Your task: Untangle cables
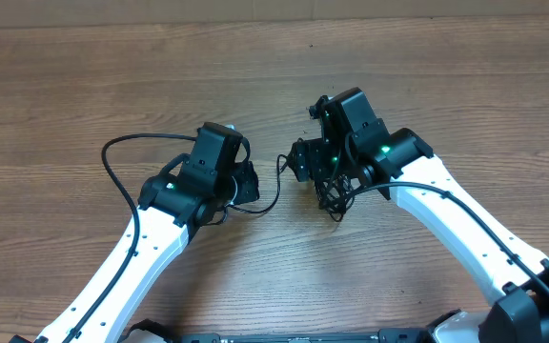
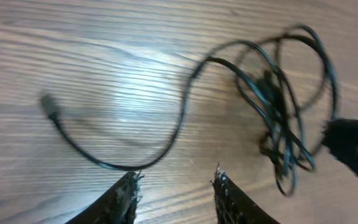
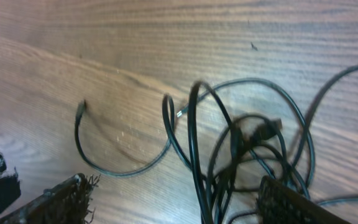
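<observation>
The cables [image 3: 235, 143] are mostly in one snarl: several thin black loops cross and pile over each other on the wooden surface [image 1: 446, 76], just under and in front of the right claw [image 3: 174, 183]. I judge the untangling barely begun. One strand [image 2: 185, 106] does run clear of the heap. It sweeps out in a wide curve toward the left arm and ends in a small plug [image 2: 48, 102] lying alone on bare wood, so that length looks nearly freed. The rest is not separated, and no cord lies wholly apart from the others. As for counts, there is one knot and one long trailing strand. I can make out three ends: the free plug, a dark connector [image 3: 266, 130] buried in the knot, and a pale-tipped end [image 3: 179, 112] beside it. How many cords make up the heap cannot be told from the crossings. There are two arms and two claws. The left claw [image 2: 176, 180] has its fingers parted and holds nothing, with the trailing strand's curve passing just by one fingertip. The right claw's fingers are spread wide, with loops of the snarl lying between them but nothing pinched. What is left, I think, is to draw each cord out of the heap and lay it apart.
</observation>
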